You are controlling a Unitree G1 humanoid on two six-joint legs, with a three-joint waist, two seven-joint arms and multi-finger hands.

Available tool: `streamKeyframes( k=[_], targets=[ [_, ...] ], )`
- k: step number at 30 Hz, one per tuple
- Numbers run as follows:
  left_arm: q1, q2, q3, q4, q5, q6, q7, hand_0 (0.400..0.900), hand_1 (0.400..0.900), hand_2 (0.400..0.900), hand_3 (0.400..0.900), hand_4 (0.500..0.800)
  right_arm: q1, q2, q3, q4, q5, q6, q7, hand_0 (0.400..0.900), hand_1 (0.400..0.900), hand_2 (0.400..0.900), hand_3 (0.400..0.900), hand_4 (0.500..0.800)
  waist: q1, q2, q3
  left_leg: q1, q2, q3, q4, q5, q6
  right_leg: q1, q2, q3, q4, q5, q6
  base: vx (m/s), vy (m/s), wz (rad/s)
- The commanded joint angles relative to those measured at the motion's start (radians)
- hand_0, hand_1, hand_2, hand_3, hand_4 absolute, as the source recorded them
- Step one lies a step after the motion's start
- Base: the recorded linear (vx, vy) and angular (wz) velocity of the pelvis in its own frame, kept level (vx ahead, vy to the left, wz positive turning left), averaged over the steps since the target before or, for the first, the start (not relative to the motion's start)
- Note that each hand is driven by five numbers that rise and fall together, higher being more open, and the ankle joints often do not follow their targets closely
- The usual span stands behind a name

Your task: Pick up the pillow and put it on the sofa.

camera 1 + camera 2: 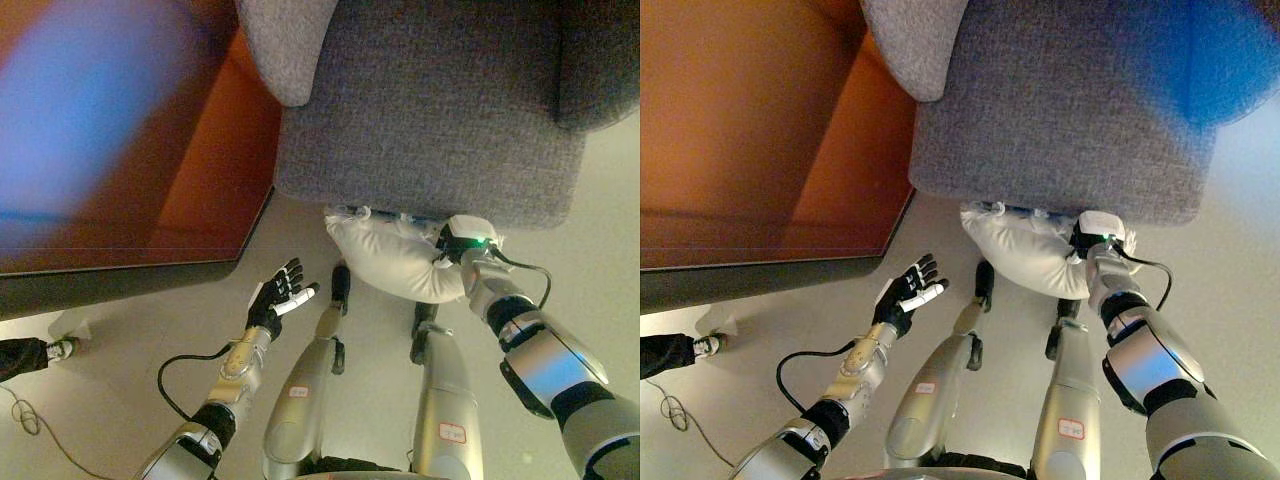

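A white pillow (395,258) lies low against the front edge of the grey sofa (430,110), just ahead of me. My right hand (452,245) is pressed into the pillow's right end and is partly buried in the cloth. My left hand (277,298) is open with fingers spread, palm facing inward, above the floor to the left of the pillow and apart from it. The pillow's far edge is hidden under the sofa's front.
A large orange-brown piece of furniture (200,180) with a dark lower edge stands to the left of the sofa. A lighter grey armrest is at the sofa's left end. A person's shoe (60,348) shows at the far left on the pale floor (130,380).
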Motion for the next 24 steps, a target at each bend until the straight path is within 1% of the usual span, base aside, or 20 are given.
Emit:
streamKeyframes(
  k=[1,3,4,5,7,9,12,13,14,16,17,18,22,23,24],
  targets=[
    [-0.022,0.069,0.037,0.008,0.031,-0.006,-0.012,0.9,0.9,0.9,0.9,0.8,-0.004,-0.009,-0.016,-0.075,0.074,-0.111,-0.059,0.4,0.4,0.4,0.4,0.5,0.034,-0.091,-0.054,0.107,-0.058,0.057,0.0,-0.166,0.029,0.185,0.015,-0.058,-0.381,0.193,0.065,0.03,-0.084,-0.07],
    [-0.011,0.078,0.055,0.022,0.046,0.022,-0.021,0.9,0.9,0.9,0.9,0.8,0.048,-0.008,-0.013,-0.117,0.104,-0.144,-0.054,0.4,0.4,0.4,0.4,0.5,0.036,-0.122,-0.09,0.154,-0.046,0.061,-0.005,-0.178,0.027,0.245,0.019,-0.064,-0.394,0.181,0.069,0.08,-0.071,-0.07],
    [-0.003,0.081,0.066,0.026,0.061,0.034,-0.025,0.9,0.9,0.9,0.9,0.8,0.074,-0.009,-0.011,-0.142,0.12,-0.153,-0.055,0.4,0.4,0.4,0.4,0.5,0.036,-0.134,-0.106,0.178,-0.039,0.063,-0.008,-0.183,0.024,0.276,0.023,-0.068,-0.401,0.174,0.069,0.16,-0.049,-0.08],
    [0.013,0.085,0.08,0.03,0.078,0.056,-0.028,0.9,0.9,0.9,0.9,0.8,0.114,-0.014,-0.015,-0.193,0.131,-0.158,-0.04,0.4,0.4,0.4,0.4,0.5,0.035,-0.151,-0.131,0.214,-0.028,0.066,-0.012,-0.192,0.019,0.324,0.03,-0.072,-0.413,0.164,0.069,0.18,-0.046,-0.09],
    [0.041,0.084,0.103,0.033,0.103,0.074,-0.029,0.9,0.9,0.9,0.9,0.8,0.177,-0.019,-0.022,-0.273,0.138,-0.169,-0.037,0.4,0.4,0.4,0.4,0.5,0.034,-0.176,-0.169,0.256,-0.02,0.067,-0.016,-0.201,0.016,0.384,0.038,-0.076,-0.436,0.159,0.07,0.2,-0.051,-0.09],
    [0.096,0.084,0.141,0.027,0.157,0.103,-0.026,0.9,0.9,0.9,0.9,0.8,0.296,-0.046,-0.046,-0.451,0.138,-0.145,-0.001,0.4,0.4,0.4,0.4,0.5,0.028,-0.214,-0.218,0.322,-0.013,0.072,-0.021,-0.217,0.013,0.467,0.046,-0.077,-0.459,0.153,0.072,0.22,-0.053,-0.1],
    [0.177,0.08,0.199,0.019,0.227,0.125,-0.026,0.9,0.9,0.9,0.9,0.8,0.454,-0.073,-0.09,-0.664,0.108,-0.139,0.037,0.4,0.4,0.4,0.4,0.5,0.011,-0.258,-0.278,0.395,-0.005,0.077,-0.024,-0.235,0.015,0.541,0.06,-0.066,-0.471,0.144,0.071,0.21,-0.04,-0.13],
    [0.196,0.08,0.211,0.017,0.242,0.129,-0.026,0.9,0.9,0.9,0.9,0.8,0.487,-0.081,-0.103,-0.71,0.101,-0.139,0.048,0.4,0.4,0.4,0.4,0.5,0.008,-0.268,-0.291,0.412,-0.003,0.079,-0.025,-0.241,0.016,0.558,0.062,-0.063,-0.474,0.142,0.071,0.19,-0.03,-0.16],
    [0.223,0.081,0.236,0.019,0.263,0.139,-0.028,0.9,0.9,0.9,0.9,0.8,0.534,-0.097,-0.129,-0.783,0.09,-0.141,0.076,0.4,0.4,0.4,0.4,0.5,0.001,-0.282,-0.313,0.438,0.002,0.084,-0.024,-0.249,0.017,0.584,0.065,-0.054,-0.477,0.14,0.071,0.17,-0.015,-0.17],
    [0.248,0.081,0.264,0.025,0.28,0.15,-0.034,0.9,0.9,0.9,0.9,0.8,0.585,-0.127,-0.166,-0.867,0.091,-0.147,0.111,0.4,0.4,0.4,0.4,0.5,-0.008,-0.295,-0.339,0.469,0.008,0.091,-0.025,-0.259,0.019,0.613,0.07,-0.046,-0.481,0.136,0.071,0.14,0.002,-0.18],
    [0.258,0.082,0.278,0.034,0.287,0.148,-0.04,0.9,0.9,0.9,0.9,0.8,0.604,-0.14,-0.185,-0.896,0.083,-0.161,0.114,0.4,0.4,0.4,0.4,0.5,-0.013,-0.301,-0.35,0.483,0.011,0.096,-0.025,-0.264,0.019,0.625,0.073,-0.042,-0.481,0.134,0.071,0.11,0.016,-0.18],
    [0.268,0.081,0.292,0.043,0.292,0.147,-0.043,0.9,0.9,0.9,0.9,0.8,0.615,-0.157,-0.211,-0.928,0.087,-0.169,0.136,0.4,0.4,0.4,0.4,0.5,-0.019,-0.305,-0.361,0.498,0.013,0.1,-0.026,-0.268,0.021,0.637,0.077,-0.036,-0.481,0.131,0.07,0.08,0.021,-0.17],
    [0.289,0.083,0.336,0.061,0.302,0.154,-0.058,0.9,0.9,0.9,0.9,0.8,0.645,-0.238,-0.321,-1.047,0.125,-0.197,0.195,0.4,0.4,0.4,0.4,0.5,-0.033,-0.317,-0.387,0.539,0.019,0.109,-0.027,-0.283,0.023,0.676,0.083,-0.024,-0.48,0.119,0.068,0.07,0.016,-0.12],
    [0.291,0.084,0.339,0.063,0.3,0.155,-0.058,0.9,0.9,0.9,0.9,0.8,0.648,-0.249,-0.337,-1.061,0.125,-0.202,0.192,0.4,0.4,0.4,0.4,0.5,-0.034,-0.319,-0.391,0.543,0.019,0.109,-0.026,-0.285,0.024,0.681,0.084,-0.023,-0.48,0.117,0.067,0.07,0.002,-0.06],
    [0.296,0.085,0.353,0.072,0.304,0.154,-0.064,0.9,0.9,0.9,0.9,0.8,0.644,-0.273,-0.372,-1.083,0.137,-0.206,0.208,0.4,0.4,0.4,0.4,0.5,-0.036,-0.323,-0.4,0.552,0.021,0.11,-0.025,-0.289,0.024,0.69,0.086,-0.022,-0.48,0.113,0.066,0.07,-0.001,-0.04]
  ],
)
